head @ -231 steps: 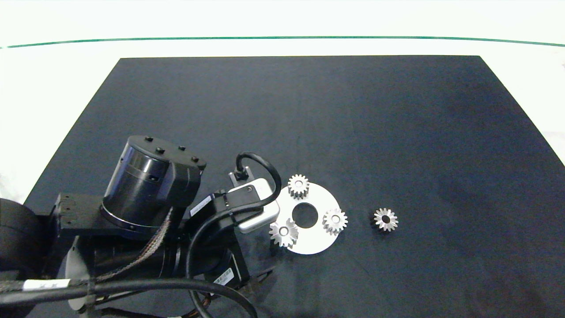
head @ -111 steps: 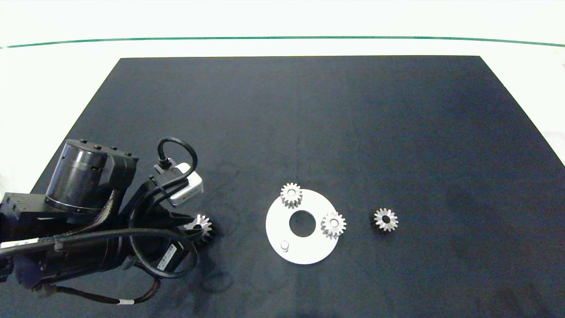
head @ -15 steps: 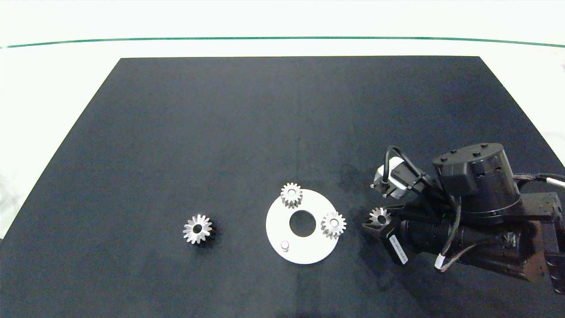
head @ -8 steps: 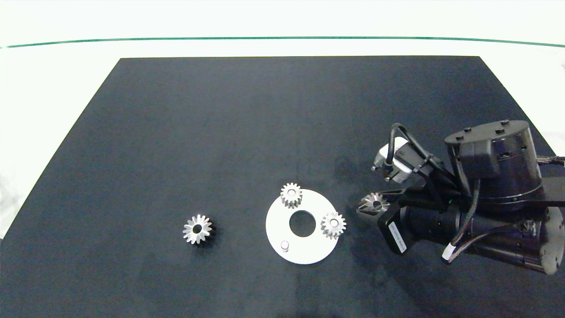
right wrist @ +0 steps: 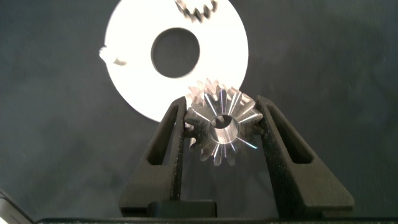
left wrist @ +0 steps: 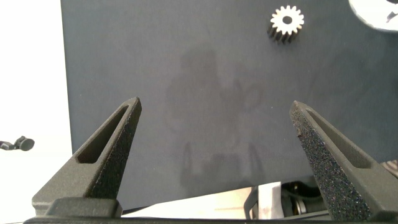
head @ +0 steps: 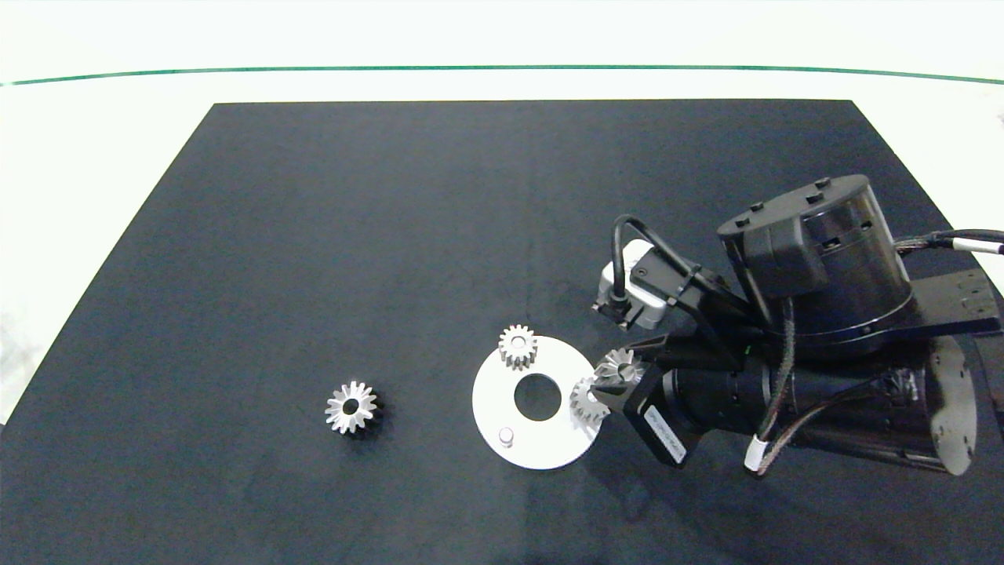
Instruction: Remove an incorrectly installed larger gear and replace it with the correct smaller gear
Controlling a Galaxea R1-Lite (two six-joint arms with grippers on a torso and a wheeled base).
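Right tool [head: 620, 375], gripping the small gear [head: 620, 366], is now carrying it over the disc [head: 541, 447] toward the bare pin [head: 506, 434].

The right gripper [head: 616, 377] and its held gear [head: 620, 366] hide part of a mounted gear [head: 584, 400] on the white disc [head: 541, 451], itself cut off in the left wrist view.

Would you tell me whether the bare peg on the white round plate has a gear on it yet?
Not yet. The small peg on the white round plate stands bare; the right gripper holds the small silver gear above the plate's edge.
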